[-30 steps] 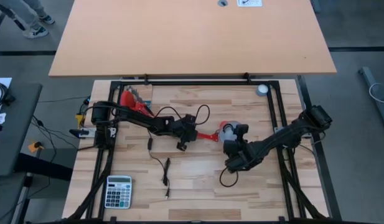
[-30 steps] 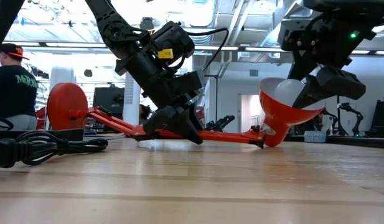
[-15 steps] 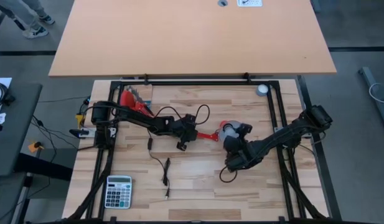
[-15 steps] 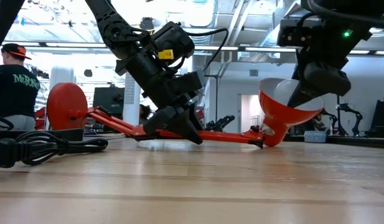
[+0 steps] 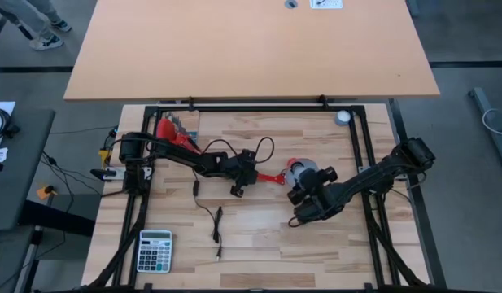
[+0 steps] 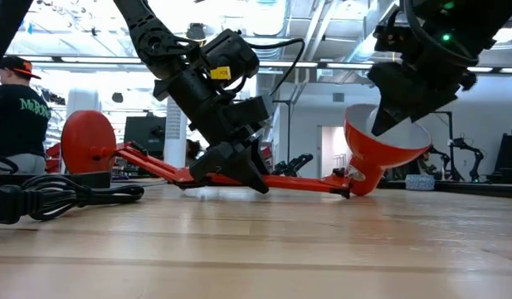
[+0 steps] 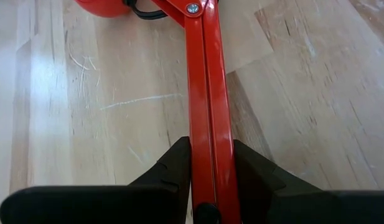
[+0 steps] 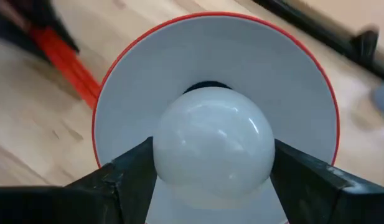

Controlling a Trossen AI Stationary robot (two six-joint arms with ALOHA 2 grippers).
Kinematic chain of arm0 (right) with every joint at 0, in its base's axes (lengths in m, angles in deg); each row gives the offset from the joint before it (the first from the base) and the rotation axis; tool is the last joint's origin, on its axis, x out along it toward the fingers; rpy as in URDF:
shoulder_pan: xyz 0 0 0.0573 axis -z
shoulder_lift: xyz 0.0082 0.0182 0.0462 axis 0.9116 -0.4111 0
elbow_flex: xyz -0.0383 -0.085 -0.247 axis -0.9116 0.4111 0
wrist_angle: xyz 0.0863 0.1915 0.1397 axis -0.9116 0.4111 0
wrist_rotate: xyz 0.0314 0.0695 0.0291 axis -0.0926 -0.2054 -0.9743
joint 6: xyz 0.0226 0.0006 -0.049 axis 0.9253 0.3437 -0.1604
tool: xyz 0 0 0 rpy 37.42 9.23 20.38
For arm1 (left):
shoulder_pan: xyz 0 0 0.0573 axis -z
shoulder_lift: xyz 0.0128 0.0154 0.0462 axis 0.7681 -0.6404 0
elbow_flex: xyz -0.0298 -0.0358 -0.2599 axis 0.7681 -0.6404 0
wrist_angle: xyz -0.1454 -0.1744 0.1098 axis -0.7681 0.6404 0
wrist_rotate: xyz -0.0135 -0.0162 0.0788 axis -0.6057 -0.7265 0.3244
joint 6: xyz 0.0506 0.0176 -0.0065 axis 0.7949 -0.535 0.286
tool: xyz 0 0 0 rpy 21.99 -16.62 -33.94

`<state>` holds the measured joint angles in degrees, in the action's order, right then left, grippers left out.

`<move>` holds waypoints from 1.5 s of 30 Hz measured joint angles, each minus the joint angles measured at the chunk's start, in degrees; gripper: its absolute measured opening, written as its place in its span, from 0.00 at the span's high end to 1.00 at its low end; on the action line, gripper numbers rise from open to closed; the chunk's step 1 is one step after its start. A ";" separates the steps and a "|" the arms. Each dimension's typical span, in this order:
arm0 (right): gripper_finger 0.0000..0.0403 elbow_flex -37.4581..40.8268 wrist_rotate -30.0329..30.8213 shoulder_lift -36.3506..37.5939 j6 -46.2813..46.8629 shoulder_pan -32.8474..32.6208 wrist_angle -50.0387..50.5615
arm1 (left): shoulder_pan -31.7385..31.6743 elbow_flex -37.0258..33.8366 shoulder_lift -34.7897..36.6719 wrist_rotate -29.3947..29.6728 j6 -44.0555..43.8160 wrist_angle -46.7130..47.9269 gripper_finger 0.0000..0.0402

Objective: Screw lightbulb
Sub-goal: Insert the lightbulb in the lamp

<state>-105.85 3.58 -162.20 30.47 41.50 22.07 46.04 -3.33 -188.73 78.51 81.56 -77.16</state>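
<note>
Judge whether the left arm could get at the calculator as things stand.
Probably not right away: the left gripper is shut on the red lamp arm. The table between it and the calculator looks free apart from a black cord.

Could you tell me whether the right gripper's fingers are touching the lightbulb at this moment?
Touching. In the right wrist view both dark fingers of the right gripper press against opposite sides of the lightbulb, with no gap, over the lamp shade.

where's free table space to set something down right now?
Bare wood along the near edge between the calculator and the right arm, and the far strip left of the grey disc. The centre is crowded: lamp, cable, left gripper, right gripper holding the lightbulb.
</note>
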 joint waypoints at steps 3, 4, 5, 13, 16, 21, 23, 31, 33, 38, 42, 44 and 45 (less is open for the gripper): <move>0.29 -0.05 -0.44 0.00 8.43 0.00 -0.41 | 0.00 -0.02 0.00 -0.02 -0.02 0.05 0.80; 0.29 -0.05 -0.53 0.00 10.40 0.00 -0.56 | 0.00 -0.02 0.00 -0.02 -0.02 0.07 0.80; 0.29 -0.05 -0.59 0.00 12.16 0.00 -0.62 | 0.00 -0.02 0.00 -0.02 -0.02 0.06 0.80; 0.15 -0.09 -2.15 -0.17 18.91 -0.09 -0.78 | 0.06 -0.02 0.00 -0.44 -0.11 -0.31 0.80; 0.09 -0.49 -1.85 -0.20 18.38 -0.11 0.05 | 0.11 -0.02 0.00 -0.74 -0.12 -0.45 0.80; 0.05 -4.06 -1.01 -0.20 13.04 -0.15 4.46 | 0.11 -0.02 0.00 -0.68 -0.13 -0.43 0.80; 0.05 -6.41 -0.94 -0.20 8.12 -0.39 6.72 | 0.11 -0.02 0.00 -0.60 -0.12 -0.41 0.80; 0.05 -11.26 -2.20 -0.15 -19.90 -4.29 11.63 | 0.09 -0.02 0.00 -0.33 -0.13 -0.34 0.80; 0.05 -11.02 -2.22 -0.15 -26.38 -5.67 11.89 | 0.09 -0.02 0.00 -0.32 -0.13 -0.34 0.80; 0.05 -9.08 -2.12 -0.15 -33.76 -7.87 13.19 | 0.07 0.00 0.02 -0.26 -0.13 -0.32 0.80; 0.05 -8.09 -1.97 -0.15 -35.40 -8.04 15.19 | 0.07 0.00 0.02 -0.26 -0.13 -0.31 0.80; 0.05 -8.00 -1.64 -0.15 -38.02 -7.85 15.30 | 0.06 0.00 0.02 -0.24 -0.13 -0.30 0.80; 0.05 -8.00 -1.48 -0.15 -39.47 -7.51 15.15 | 0.07 0.00 0.02 -0.24 -0.13 -0.30 0.80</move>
<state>-113.85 2.10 -162.35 -9.00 33.98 37.23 46.10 -3.33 -188.70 78.27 81.43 -77.46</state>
